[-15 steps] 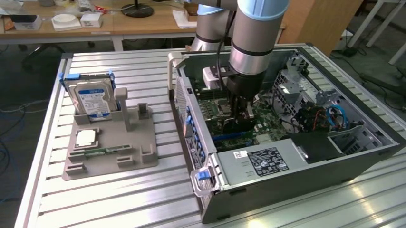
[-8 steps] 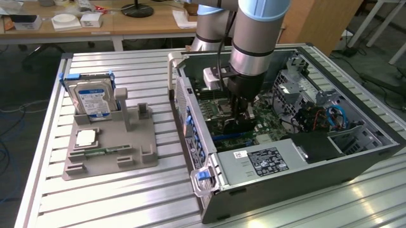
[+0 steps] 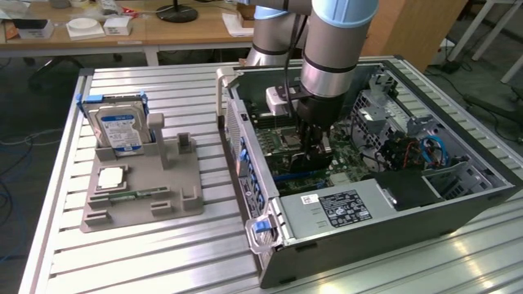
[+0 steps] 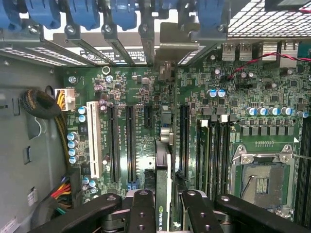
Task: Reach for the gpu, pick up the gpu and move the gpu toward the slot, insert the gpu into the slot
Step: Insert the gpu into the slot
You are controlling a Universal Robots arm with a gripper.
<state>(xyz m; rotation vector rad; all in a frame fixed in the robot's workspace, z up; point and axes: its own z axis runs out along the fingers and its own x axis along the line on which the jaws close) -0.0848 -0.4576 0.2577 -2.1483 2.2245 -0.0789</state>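
Your gripper [image 4: 163,204] is pinching the gpu [image 4: 162,194] edge-on above the motherboard [image 4: 146,97] inside the computer case [image 3: 392,214], so only the insertion into the slot [image 4: 184,138] remains.

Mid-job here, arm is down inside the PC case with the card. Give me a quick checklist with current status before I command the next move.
1. Card in hand: ok. The gripper is shut on the gpu, seen edge-on between the fingers.
2. Arm inside the case: ok. The gripper is low over the motherboard in the open computer case.
3. Card lined up with a slot: cannot tell. It runs parallel to the long black slots, between two of them.
4. Card seated: cannot tell; its lower edge is hidden.
5. Rear bracket opening free: cannot tell.
6. Cables clear of the card: ok. The cable bundle lies off to the side.
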